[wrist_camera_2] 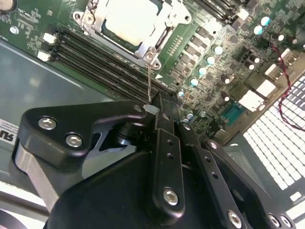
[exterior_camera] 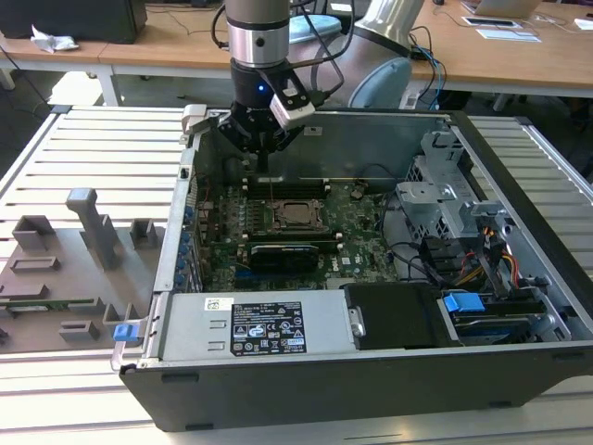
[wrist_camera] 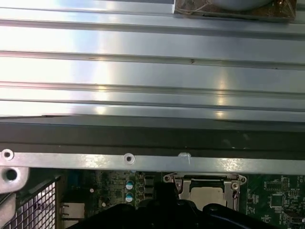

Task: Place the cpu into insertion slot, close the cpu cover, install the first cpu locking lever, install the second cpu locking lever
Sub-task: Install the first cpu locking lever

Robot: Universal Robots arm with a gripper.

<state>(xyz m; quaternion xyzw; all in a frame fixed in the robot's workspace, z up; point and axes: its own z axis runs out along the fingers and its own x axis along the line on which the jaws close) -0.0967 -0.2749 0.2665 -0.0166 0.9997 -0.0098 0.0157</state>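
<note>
The cpu [exterior_camera: 295, 214] lies in its socket on the green motherboard [exterior_camera: 361, 250], its pale metal top showing in both wrist views [wrist_camera_2: 131, 19] [wrist_camera: 206, 192]. The silvery cpu cover [wrist_camera_2: 159, 40] lies flat around it as a frame. A thin metal locking lever [wrist_camera_2: 148, 81] rises from the socket's corner up into my fingertips. My gripper [exterior_camera: 265, 159] [wrist_camera_2: 155, 109] hangs above the board just behind the socket, shut on that lever's end. Whether the other lever is latched is hard to tell.
The open computer case [exterior_camera: 519, 362] surrounds the board, and its back wall [exterior_camera: 371, 139] is close behind my gripper. Memory slots [wrist_camera_2: 105, 67] run beside the socket. A long black card [exterior_camera: 292, 252], power supply [exterior_camera: 264, 326] and drive cage [exterior_camera: 445, 199] stand nearby. Grey fixtures [exterior_camera: 88, 222] are at the exterior view's left.
</note>
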